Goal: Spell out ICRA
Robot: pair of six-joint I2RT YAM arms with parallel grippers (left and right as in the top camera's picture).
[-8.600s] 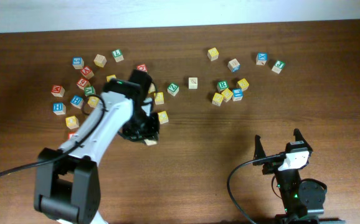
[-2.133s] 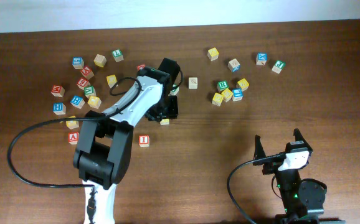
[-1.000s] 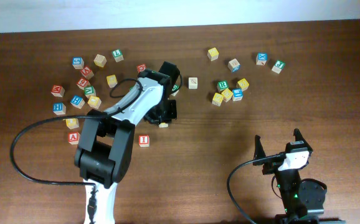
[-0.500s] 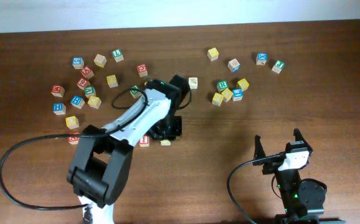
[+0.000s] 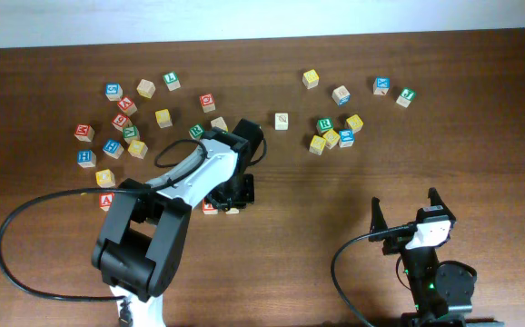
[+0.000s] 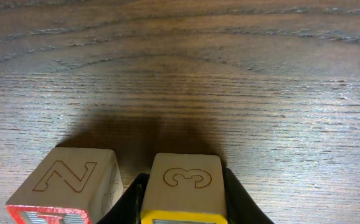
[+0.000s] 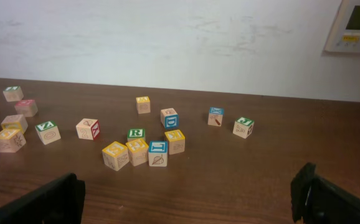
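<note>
Left wrist view puts the yellow cube [image 6: 183, 186] right at your fingertips. The left gripper [image 6: 183, 205] is closed on it, with a black finger [image 6: 239, 202] against each flank and a red-outlined "3" facing the camera. You cannot read its letter face from here. Just beside it, to its left in that view, stands the red cube [image 6: 65, 183], with an outlined N or Z on its near side. Both appear to rest on the table [image 6: 230, 74]. From overhead, the pair lies nearer the robot than the main scatter. The red A cube [image 5: 106, 201] is off to the left, and the green R cube [image 5: 324, 124] is well apart in the right-hand cluster. Your right gripper [image 5: 406, 209] stands spread wide near the front edge, holding nothing.
</note>
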